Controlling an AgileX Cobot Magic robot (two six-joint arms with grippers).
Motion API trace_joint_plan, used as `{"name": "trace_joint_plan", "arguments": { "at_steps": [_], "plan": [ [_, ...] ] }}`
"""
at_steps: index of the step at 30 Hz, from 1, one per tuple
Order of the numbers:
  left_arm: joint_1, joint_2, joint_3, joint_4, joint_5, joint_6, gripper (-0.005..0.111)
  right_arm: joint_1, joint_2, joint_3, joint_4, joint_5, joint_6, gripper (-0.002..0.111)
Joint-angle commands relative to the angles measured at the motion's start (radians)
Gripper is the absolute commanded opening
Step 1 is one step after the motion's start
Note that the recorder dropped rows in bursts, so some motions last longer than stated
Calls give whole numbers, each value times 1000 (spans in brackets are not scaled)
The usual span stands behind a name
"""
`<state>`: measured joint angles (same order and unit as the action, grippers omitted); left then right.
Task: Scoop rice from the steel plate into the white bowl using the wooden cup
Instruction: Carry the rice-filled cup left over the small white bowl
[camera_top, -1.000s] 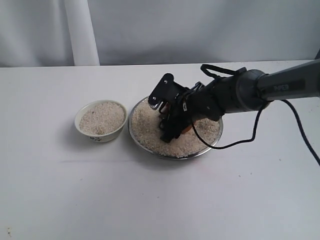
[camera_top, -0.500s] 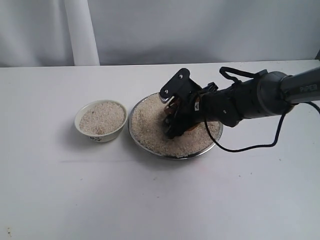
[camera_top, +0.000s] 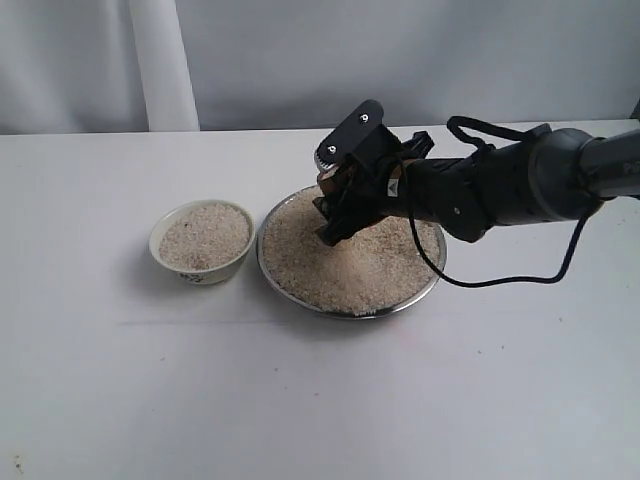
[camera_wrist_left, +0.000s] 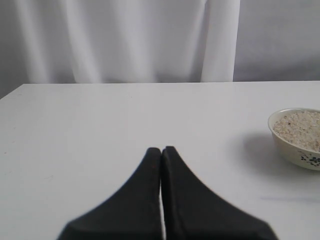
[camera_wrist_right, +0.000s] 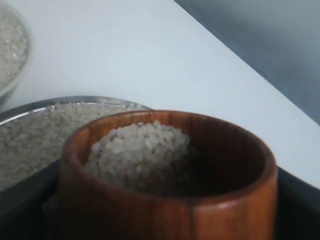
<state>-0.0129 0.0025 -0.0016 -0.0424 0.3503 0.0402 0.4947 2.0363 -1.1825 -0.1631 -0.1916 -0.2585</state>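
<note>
Now the wooden cup (camera_wrist_right: 165, 200), heaped with rice (camera_wrist_right: 140, 150), sits clamped between the wide-set jaws of the right tool (camera_top: 335, 215). A second ago it was low in the steel plate (camera_top: 350, 314); it has since risen toward the far rim. In the exterior view the tool hides nearly all of the cup, with perhaps a brown sliver showing. The white bowl (camera_top: 200, 268) is unchanged on the counter (camera_top: 300, 400). The left tool (camera_wrist_left: 161, 150) is closed and empty.

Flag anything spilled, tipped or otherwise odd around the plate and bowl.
Nothing stands out. The white bowl and steel plate sit upright with their rice inside, no stray grains show on the table, and the wooden cup in the right tool carries its load within its rim.
</note>
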Motion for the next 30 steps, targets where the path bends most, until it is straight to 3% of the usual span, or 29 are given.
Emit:
{"name": "trace_joint_plan", "arguments": {
  "at_steps": [1,15,25,30],
  "plan": [
    [-3,-3,2,0,-6,-4,0,37,-46,-10,-70,-29,6,0],
    [-3,-3,2,0,-6,-4,0,187,48,-471,-201,475,-30,0],
    [-3,-3,2,0,-6,-4,0,263,206,-718,-211,685,-173,0],
    [-3,-3,2,0,-6,-4,0,298,257,-751,-330,731,-190,0]
  ]
}}
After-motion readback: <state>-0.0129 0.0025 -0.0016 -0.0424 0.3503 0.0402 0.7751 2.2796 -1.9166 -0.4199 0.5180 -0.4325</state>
